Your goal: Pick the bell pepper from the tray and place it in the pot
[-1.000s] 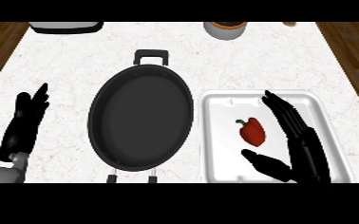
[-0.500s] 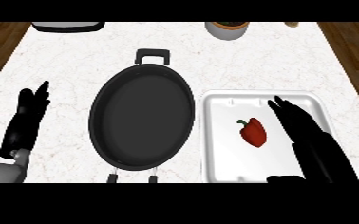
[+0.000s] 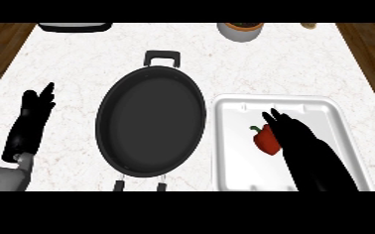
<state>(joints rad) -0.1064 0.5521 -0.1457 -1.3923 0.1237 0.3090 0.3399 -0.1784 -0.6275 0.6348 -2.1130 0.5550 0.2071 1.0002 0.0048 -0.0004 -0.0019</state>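
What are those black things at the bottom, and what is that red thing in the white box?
Those are a robot's two hands, seen from its head looking down at a kitchen counter. The right hand reaches over a white tray, its fingers beside a red bell pepper. I cannot tell whether it touches it. The left hand rests open at the left edge. In the middle sits a big black pot, with nothing in it. At the far edge of the view stands a small bowl.

One camera is looking steeply down from the robot's head, showing only part of the counter (image 3: 88, 69).
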